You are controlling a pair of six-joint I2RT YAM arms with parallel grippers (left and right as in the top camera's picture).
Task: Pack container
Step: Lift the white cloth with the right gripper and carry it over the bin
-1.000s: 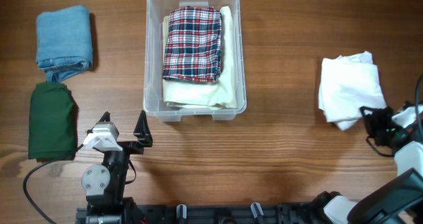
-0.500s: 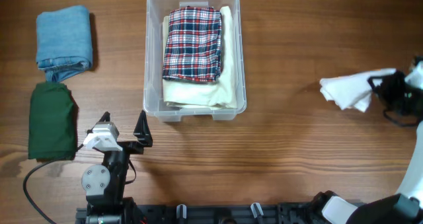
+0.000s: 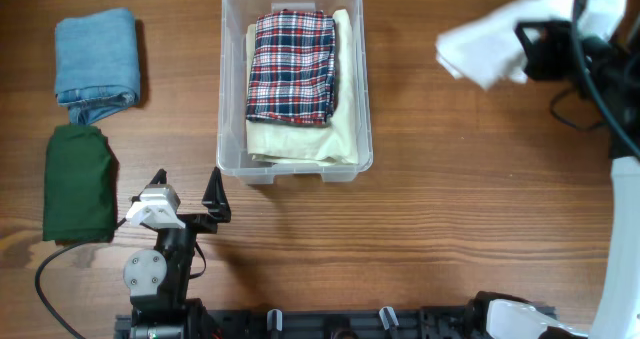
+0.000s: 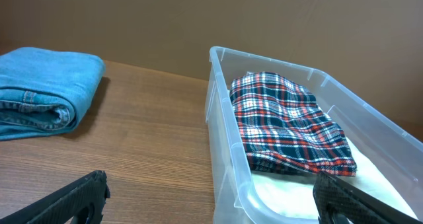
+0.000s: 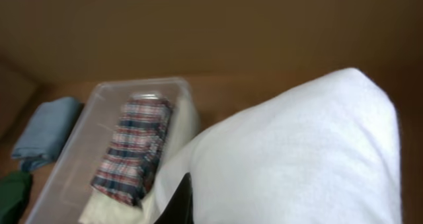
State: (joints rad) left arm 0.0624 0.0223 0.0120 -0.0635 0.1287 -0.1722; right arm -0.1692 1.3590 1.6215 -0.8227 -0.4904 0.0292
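Overhead view of a wooden worktop. At the upper left lies a folded pair of blue jeans, and just below it a folded dark green cloth. Right of the green cloth, near the lower edge, sits the left end effector, empty, its two dark fingers spread wide and pointing toward the tub. In the upper middle stands the container, a clear rectangular tub with its long sides running up and down the frame. Inside it a cream cloth lies at the bottom with a folded red, white and navy plaid shirt on top, toward the tub's left side. At the upper right the right end effector is clamped on a bunched white cloth, which hangs leftward from the fingers, apart from the tub and seemingly clear of the wood. The step in hand looks like carrying this cloth to the tub. The next move calls for travelling further left until the cloth is over the plaid shirt, lowering inside the rim, then releasing.
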